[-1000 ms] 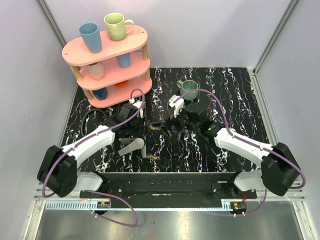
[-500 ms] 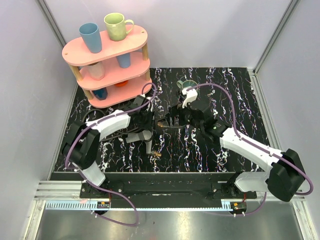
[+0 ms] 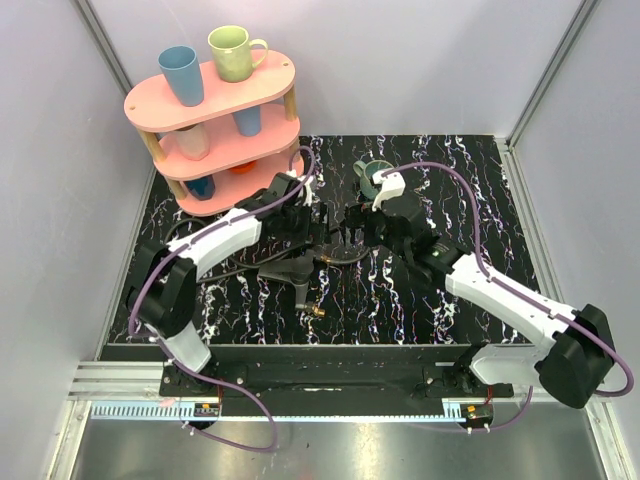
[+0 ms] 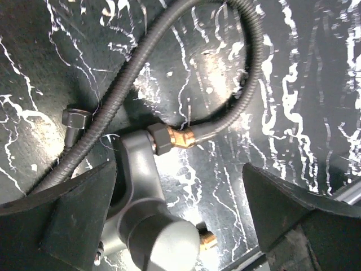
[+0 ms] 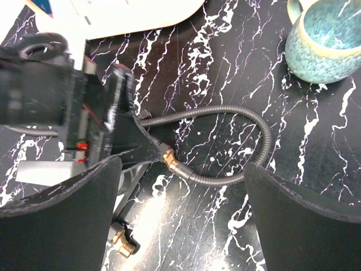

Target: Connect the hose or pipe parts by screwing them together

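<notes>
- Your left claw (image 4: 180,178) is spread over the dark grey fan-shaped piece (image 4: 144,197), lower left.
- A thin black flexible hose (image 4: 237,107) meets its brass tip (image 4: 183,137).
- Your right claw (image 5: 181,169) is also spread.

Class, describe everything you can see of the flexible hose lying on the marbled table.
The hose is thin, dark grey, ribbed and metallic-looking. It lies in a loop on the table, near the teal mug. Its brass end meets a dark nut on the grey piece.
</notes>
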Controlling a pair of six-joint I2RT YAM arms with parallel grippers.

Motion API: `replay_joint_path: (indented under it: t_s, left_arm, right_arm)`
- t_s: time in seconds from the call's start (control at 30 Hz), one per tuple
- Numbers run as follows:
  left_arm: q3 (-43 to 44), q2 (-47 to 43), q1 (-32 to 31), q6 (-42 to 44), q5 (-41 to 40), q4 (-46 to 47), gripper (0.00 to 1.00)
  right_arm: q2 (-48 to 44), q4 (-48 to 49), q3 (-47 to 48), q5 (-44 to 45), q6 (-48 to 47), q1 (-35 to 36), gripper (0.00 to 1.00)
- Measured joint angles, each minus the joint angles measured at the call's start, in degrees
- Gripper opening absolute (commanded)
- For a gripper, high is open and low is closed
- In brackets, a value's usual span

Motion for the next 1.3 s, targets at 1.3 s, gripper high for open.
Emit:
replay_joint_path:
  t_s: [1.3]
  left_arm:
    - [-23.6,-77.3,-0.1,0.5,-16.2,-1.6,0.99]
  right_arm:
    - [-26.5,-12.5,-5.7,9.0,8.0,0.0,1.0]
